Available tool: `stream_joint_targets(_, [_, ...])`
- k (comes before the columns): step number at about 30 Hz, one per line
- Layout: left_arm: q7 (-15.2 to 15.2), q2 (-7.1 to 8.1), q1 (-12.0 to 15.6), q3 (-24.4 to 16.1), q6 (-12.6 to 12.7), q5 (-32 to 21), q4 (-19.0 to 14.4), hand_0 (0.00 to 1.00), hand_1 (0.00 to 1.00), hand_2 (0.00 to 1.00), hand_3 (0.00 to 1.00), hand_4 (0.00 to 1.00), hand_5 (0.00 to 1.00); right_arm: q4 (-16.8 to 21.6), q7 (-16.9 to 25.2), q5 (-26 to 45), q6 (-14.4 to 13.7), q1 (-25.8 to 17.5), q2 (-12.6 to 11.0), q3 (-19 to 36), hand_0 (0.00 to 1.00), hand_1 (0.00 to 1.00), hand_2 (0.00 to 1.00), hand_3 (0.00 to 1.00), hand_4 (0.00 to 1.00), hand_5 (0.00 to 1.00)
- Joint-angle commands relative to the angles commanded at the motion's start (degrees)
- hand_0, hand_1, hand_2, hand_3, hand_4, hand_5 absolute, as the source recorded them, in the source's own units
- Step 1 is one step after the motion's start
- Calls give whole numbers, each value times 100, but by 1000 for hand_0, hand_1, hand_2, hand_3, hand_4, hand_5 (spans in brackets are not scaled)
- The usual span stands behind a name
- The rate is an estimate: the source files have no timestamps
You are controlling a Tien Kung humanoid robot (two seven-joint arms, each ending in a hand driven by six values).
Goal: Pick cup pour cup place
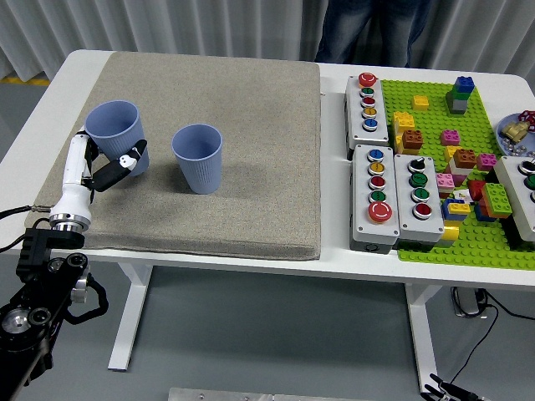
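Now left hand (104, 171) fingers grasp 1 ribbed blue cup (117, 135) above woven mat (242, 109).

Bright, even light falls from overhead. The standing cup casts a soft, short shadow to the left on the mat (251, 150). Focus is sharp throughout, with no glare on the desk (334, 255).

two blue ribbed plastic cups on my grey mat. first cup (116, 134) is near the mat's left edge, in my left hand (100, 167), tilted a bit with its open mouth up, base seems just off the mat. second cup (198, 157) stands upright to its right, toward the mat's middle, free, mouth up. contents not visible.
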Motion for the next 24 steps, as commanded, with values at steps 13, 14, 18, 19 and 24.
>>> stream_joint_targets(13, [46,298,72,132,93,822,-602,478,551,707,692,661,172,0,18,-8,-11,5,-14,10,763,707,748,622,223,211])
stream_joint_targets(14, [63,332,58,131,109,941,-654,478,551,707,692,661,172,0,21,-3,-12,1,-14,9,763,707,748,622,223,211])
stream_joint_targets(18, [96,414,-49,103,146,1338,-726,481,551,703,689,662,170,0,32,10,-15,-4,-21,9,763,707,748,623,222,211])
stream_joint_targets(19, [106,448,-107,96,158,1486,-726,481,551,703,689,662,170,0,34,18,-16,-3,-23,-1,763,707,748,623,222,211])
stream_joint_targets(24, [148,594,-226,152,172,2291,-830,481,551,702,689,662,172,0,44,33,-25,-2,-30,-6,764,707,748,623,222,211])
